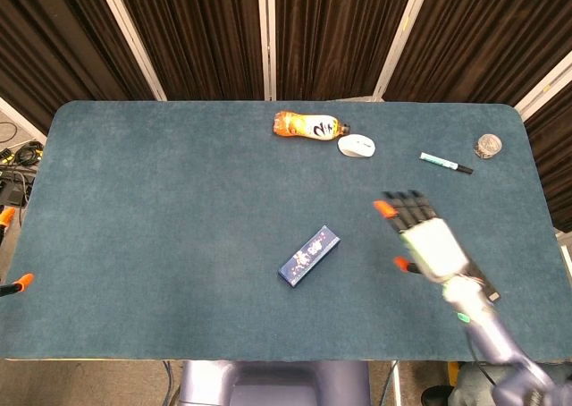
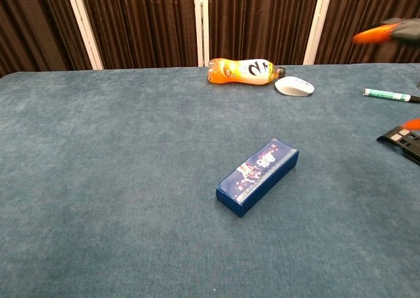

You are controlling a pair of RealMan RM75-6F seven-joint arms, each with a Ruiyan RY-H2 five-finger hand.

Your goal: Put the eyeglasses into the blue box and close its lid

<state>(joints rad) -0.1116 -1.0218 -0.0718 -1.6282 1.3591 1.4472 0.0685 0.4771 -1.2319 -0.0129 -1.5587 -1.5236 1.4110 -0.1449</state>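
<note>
- While the blue box lies flat on the desk with its lid shut, nothing touches it; it sits at a slant, one short end turned toward the near desk edge.
- In the chest view the blue box shows a small printed picture on its top face.
- No eyeglasses can be seen in either view.
- To the right of the box, well apart from it, the right robot hand hangs above the desk, palm down, with its fingers spread and straight, and it holds nothing.
- From the chest view only blurred orange fingertips of that robot hand show at the top right corner of the picture.
- Past the box, toward the far desk edge, an orange drink bottle lies on its side.
- Just right of the bottle's cap rests a white computer mouse.
- Further right of the box, along the same far stretch, lies a marker pen with a green and white barrel and a dark cap.
- Farthest right of the box, near the far right desk corner, sits a small round grey thing; what it is cannot be told.
- Right of the box and partly under the robot hand's arm, a long black folded stand lies at a slant on the desk.
- Behind the desk hang dark brown curtains with pale upright strips between them.
- Only the head view shows the left robot hand, its fingertips at the left edge of the picture.
</note>
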